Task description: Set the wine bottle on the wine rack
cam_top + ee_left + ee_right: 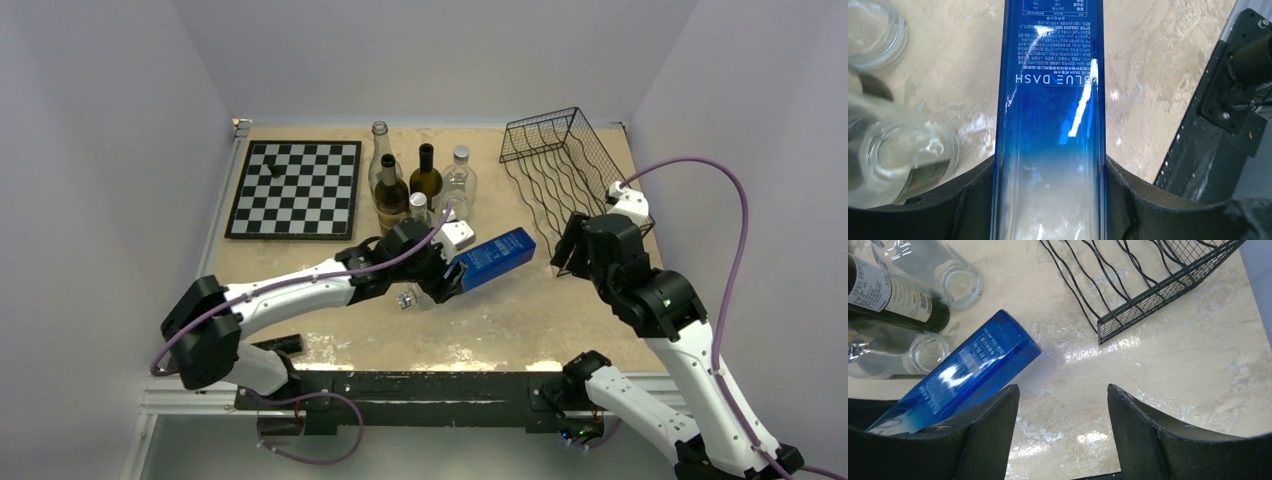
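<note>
The wine bottle (495, 257) is a blue square-sided bottle that fades to clear at one end. It lies level in the air, its base pointing right. My left gripper (447, 278) is shut on its clear end; in the left wrist view the bottle (1050, 100) fills the gap between the gripper (1050, 165) jaws. The black wire wine rack (565, 165) stands at the back right. My right gripper (563, 255) is open and empty between the bottle's base and the rack's front. The right wrist view shows this gripper (1063, 395), the bottle (973, 365) at left and the rack (1148, 285) above.
A chessboard (295, 188) with one dark piece lies at the back left. Several dark and clear bottles (426, 175) stand at the middle back, close behind my left gripper. The wine bottle's clear neck sticks out under the left wrist. The table's front edge (420, 385) is near.
</note>
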`<action>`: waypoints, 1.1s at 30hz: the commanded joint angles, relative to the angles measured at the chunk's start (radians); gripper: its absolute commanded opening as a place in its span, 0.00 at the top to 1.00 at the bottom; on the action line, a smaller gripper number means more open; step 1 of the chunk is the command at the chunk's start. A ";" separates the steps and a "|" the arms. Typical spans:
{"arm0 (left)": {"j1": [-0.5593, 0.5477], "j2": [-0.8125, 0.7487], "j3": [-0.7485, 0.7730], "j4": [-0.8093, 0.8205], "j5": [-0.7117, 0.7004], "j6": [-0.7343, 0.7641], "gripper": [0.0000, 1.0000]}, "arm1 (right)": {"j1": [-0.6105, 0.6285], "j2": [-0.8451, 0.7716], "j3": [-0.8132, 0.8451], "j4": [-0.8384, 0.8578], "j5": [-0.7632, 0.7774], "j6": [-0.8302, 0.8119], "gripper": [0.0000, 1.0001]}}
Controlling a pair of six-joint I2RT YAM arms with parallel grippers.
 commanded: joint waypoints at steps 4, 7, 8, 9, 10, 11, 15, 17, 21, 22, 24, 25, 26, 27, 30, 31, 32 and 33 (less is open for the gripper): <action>-0.046 0.135 0.108 0.529 -0.042 0.028 1.00 | -0.038 -0.035 -0.008 -0.015 -0.063 0.037 0.32; -0.048 0.209 0.164 0.535 -0.036 0.027 1.00 | -0.040 -0.052 -0.008 -0.028 -0.064 0.036 0.31; -0.048 0.237 0.192 0.520 -0.021 0.026 1.00 | -0.041 -0.058 -0.008 -0.033 -0.063 0.035 0.31; -0.050 0.260 0.211 0.517 -0.006 0.025 1.00 | -0.041 -0.061 -0.008 -0.036 -0.060 0.033 0.32; -0.052 0.279 0.218 0.529 0.001 0.021 1.00 | -0.041 -0.064 -0.007 -0.040 -0.056 0.032 0.32; -0.054 0.297 0.222 0.541 0.006 0.017 1.00 | -0.042 -0.066 -0.005 -0.045 -0.051 0.030 0.33; -0.055 0.347 0.251 0.565 0.015 0.008 1.00 | -0.043 -0.070 -0.004 -0.047 -0.045 0.027 0.33; -0.057 0.372 0.275 0.567 0.030 0.006 1.00 | -0.043 -0.072 -0.004 -0.046 -0.043 0.026 0.33; -0.063 0.424 0.311 0.569 0.043 0.000 1.00 | -0.043 -0.075 -0.006 -0.046 -0.032 0.021 0.32; -0.063 0.434 0.315 0.570 0.045 -0.005 1.00 | -0.044 -0.077 -0.008 -0.045 -0.031 0.020 0.32; -0.065 0.451 0.319 0.570 0.049 -0.010 1.00 | -0.043 -0.078 -0.010 -0.042 -0.031 0.019 0.32; -0.066 0.454 0.315 0.572 0.049 -0.012 1.00 | -0.043 -0.078 -0.014 -0.039 -0.032 0.019 0.32; -0.067 0.453 0.310 0.572 0.049 -0.014 1.00 | -0.043 -0.079 -0.018 -0.036 -0.033 0.019 0.32; -0.070 0.447 0.300 0.569 0.047 -0.014 1.00 | -0.044 -0.079 -0.022 -0.032 -0.034 0.018 0.32; -0.072 0.428 0.269 0.584 0.044 -0.015 1.00 | -0.045 -0.076 -0.030 -0.022 -0.037 0.017 0.32; -0.072 0.428 0.267 0.589 0.045 -0.015 1.00 | -0.044 -0.074 -0.035 -0.017 -0.038 0.016 0.31; -0.073 0.431 0.269 0.590 0.051 -0.015 1.00 | -0.045 -0.072 -0.037 -0.012 -0.042 0.015 0.31; -0.074 0.437 0.275 0.585 0.052 -0.013 1.00 | -0.044 -0.071 -0.040 -0.007 -0.044 0.013 0.31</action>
